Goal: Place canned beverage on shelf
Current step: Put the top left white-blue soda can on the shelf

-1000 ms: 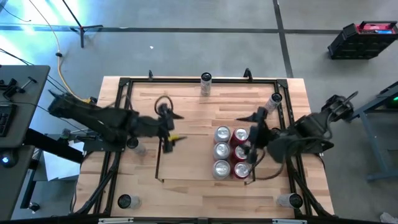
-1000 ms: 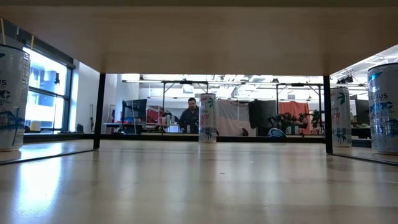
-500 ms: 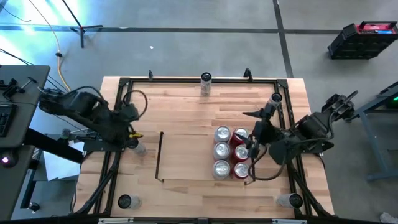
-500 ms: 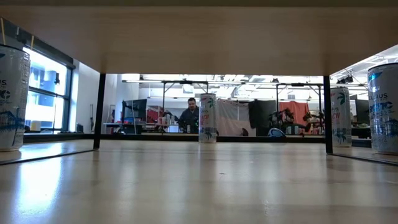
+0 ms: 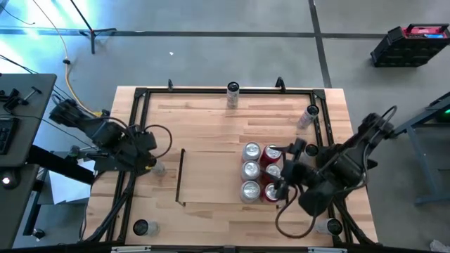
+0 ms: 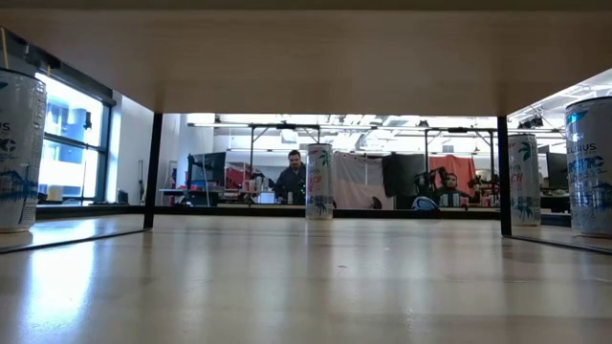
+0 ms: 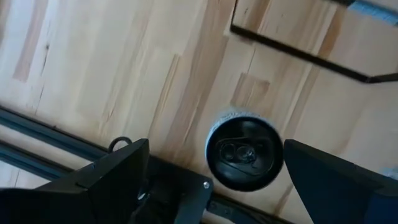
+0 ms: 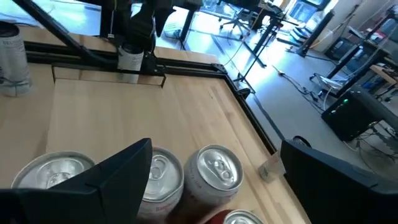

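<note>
So from my seat, the left gripper (image 5: 149, 160) is hanging right over a white-sided aluminium can (image 7: 244, 152) that stands upright at the left edge of the table, just inside the black frame rail (image 5: 133, 133). The wrist camera looks straight down on its dark lid, sitting between the two spread fingers (image 7: 112, 180), nothing touching it, so that claw is wide open and empty. From above the can is mostly hidden under the arm, I only catch a pale sliver of it. The light-wood shelf bay with thin black rails (image 5: 181, 176) starts just beside that can, toward the middle of the table. On its far side six upright cans (image 5: 261, 172) stand in two columns, silver tops on the left, red ones on the right. The right gripper (image 5: 288, 169) hovers over the red column with fingers apart, gripping nothing as far as I can tell; its wrist view cuts off the nearest cans. Further out, lone white cans (image 5: 233, 95) stand along the frame edges. The low view shows only those and a person (image 6: 293, 180) far back in the room.
</note>
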You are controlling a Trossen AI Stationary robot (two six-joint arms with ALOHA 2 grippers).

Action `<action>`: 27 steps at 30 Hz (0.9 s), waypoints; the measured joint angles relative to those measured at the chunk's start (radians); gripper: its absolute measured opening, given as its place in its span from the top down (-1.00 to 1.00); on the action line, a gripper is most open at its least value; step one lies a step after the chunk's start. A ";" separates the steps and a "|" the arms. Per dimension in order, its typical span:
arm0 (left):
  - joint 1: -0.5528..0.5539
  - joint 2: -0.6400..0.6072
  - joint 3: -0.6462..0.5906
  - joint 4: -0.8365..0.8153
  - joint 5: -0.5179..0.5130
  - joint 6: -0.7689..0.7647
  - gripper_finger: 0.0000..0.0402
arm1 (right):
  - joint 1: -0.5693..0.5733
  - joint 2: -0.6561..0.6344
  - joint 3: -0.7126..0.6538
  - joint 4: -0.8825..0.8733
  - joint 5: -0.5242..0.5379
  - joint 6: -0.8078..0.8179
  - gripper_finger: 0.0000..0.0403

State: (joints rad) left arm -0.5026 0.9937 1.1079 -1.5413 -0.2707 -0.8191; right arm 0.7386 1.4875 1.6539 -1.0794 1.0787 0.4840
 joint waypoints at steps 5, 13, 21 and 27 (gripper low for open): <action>-0.046 0.000 -0.049 0.028 0.000 -0.008 -0.80 | 0.017 0.018 0.000 -0.001 0.019 0.028 -0.70; -0.095 -0.015 -0.095 0.097 0.005 -0.015 -0.80 | 0.032 0.018 0.000 -0.005 0.010 0.061 -0.70; -0.095 -0.029 -0.208 0.145 0.053 -0.025 -0.80 | 0.042 0.018 0.000 -0.005 0.003 0.084 -0.70; -0.095 -0.029 -0.270 0.229 0.053 0.001 -0.80 | 0.042 0.018 0.000 -0.008 0.003 0.118 -0.70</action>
State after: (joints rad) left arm -0.5972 0.9643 0.8383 -1.3120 -0.2175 -0.8182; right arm 0.7811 1.5059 1.6539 -1.0876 1.0817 0.6017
